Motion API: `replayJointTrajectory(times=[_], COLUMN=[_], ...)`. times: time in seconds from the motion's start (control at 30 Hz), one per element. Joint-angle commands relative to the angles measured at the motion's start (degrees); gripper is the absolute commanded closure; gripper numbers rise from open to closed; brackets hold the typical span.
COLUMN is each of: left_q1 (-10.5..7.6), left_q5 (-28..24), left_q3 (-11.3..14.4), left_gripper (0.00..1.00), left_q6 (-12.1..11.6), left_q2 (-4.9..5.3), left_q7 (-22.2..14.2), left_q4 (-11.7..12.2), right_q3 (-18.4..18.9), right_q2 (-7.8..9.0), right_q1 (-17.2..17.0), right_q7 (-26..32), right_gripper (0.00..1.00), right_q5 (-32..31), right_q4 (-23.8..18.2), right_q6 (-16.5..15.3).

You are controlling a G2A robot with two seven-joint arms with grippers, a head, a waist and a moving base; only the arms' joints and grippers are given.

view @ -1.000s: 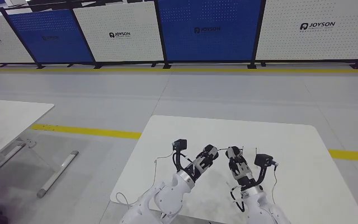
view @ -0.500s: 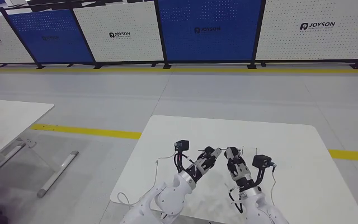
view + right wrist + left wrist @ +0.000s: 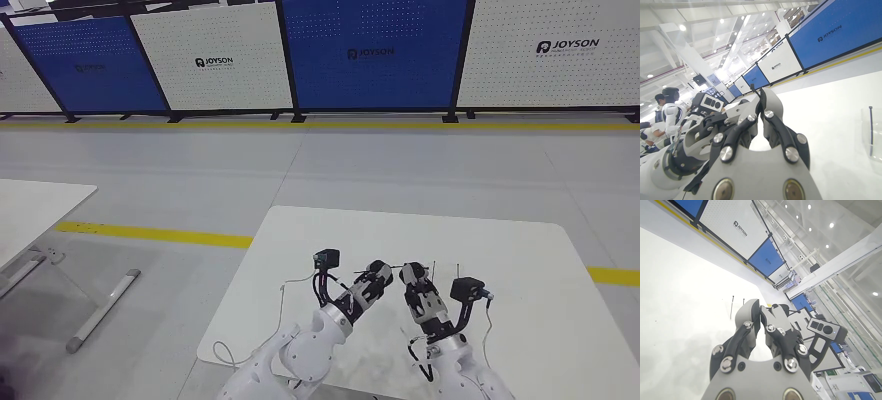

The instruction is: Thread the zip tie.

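Top view puts left gripper (image 3: 382,269) and right gripper (image 3: 410,271) close together, both clamped on a thin black plastic zip tie (image 3: 752,87), apparently not yet threaded.

A white table (image 3: 500,250) stands before blue and white panels (image 3: 375,55).

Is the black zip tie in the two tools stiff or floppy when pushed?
Probably springy, not limp: the zip tie sticks straight out past the right tool without drooping. Being so thin, it likely bows if pushed endwise. It seems light; the left tool pinches it with its tips alone.
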Motion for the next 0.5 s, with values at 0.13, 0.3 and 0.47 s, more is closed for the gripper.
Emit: replayJointTrajectory(times=[0.13, 0.3, 0.47], left_q1=[0.22, 0.22, 0.14], left_q5=[0.46, 0.94, 1.31], left_q3=[0.11, 0.32, 0.28], left_gripper=[1.0, 1.0, 1.0], left_q6=[-1.38, -1.84, -1.61], left_q2=[0.0, -0.02, -0.08], left_q7=[-0.46, -0.77, -0.43], left_q4=[-0.24, -0.25, -0.3], right_q3=[0.11, 0.13, 0.29], right_q2=[0.04, 0.02, 0.04], right_q1=[0.11, 0.28, 0.43], right_q7=[0.83, 1.09, 1.68], right_gripper=[1.0, 1.0, 1.0], right_q5=[-0.07, 0.1, 0.82], right_q4=[-0.04, 0.07, 0.2], right_q6=[-0.02, -0.11, -0.57])
